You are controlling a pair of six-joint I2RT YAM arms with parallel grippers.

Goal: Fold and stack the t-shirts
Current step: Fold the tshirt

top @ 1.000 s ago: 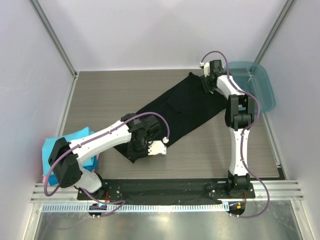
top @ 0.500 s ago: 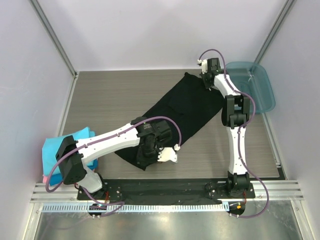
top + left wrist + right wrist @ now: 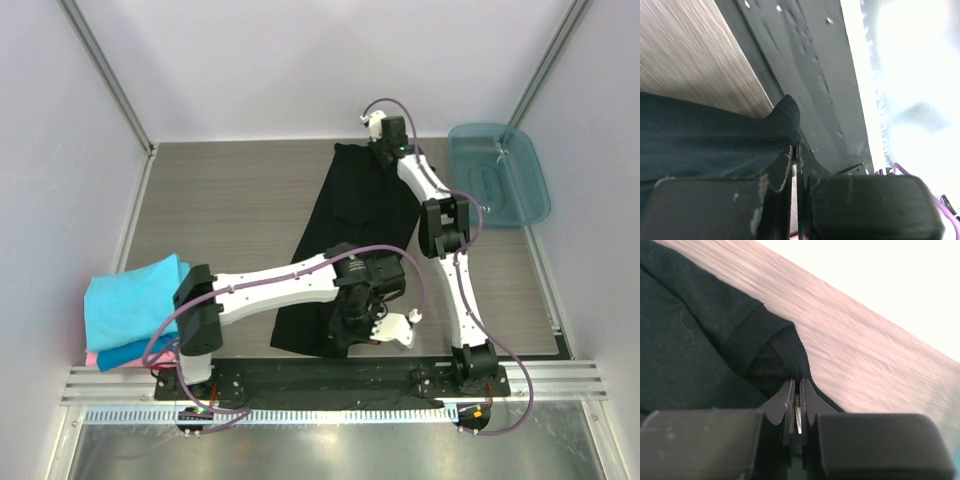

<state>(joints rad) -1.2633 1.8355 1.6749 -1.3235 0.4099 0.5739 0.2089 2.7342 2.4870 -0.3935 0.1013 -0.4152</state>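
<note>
A black t-shirt (image 3: 350, 230) lies stretched in a long strip from the table's back middle to its front edge. My left gripper (image 3: 352, 332) is shut on its near corner (image 3: 785, 112) by the front edge. My right gripper (image 3: 385, 150) is shut on its far hemmed edge (image 3: 790, 347) at the back. A folded turquoise shirt (image 3: 130, 295) lies on a blue one (image 3: 140, 350) and a pink one (image 3: 92, 358) at the left edge.
A translucent teal plastic tray (image 3: 500, 172) stands at the back right. A black base strip (image 3: 330, 375) and metal rails run along the front edge. White walls enclose the table on three sides.
Both grippers have swung the black shirt round: the left one pulled its near end to the right along the front, the right one carried the far end leftward. The shirt now runs nearly straight front to back.
</note>
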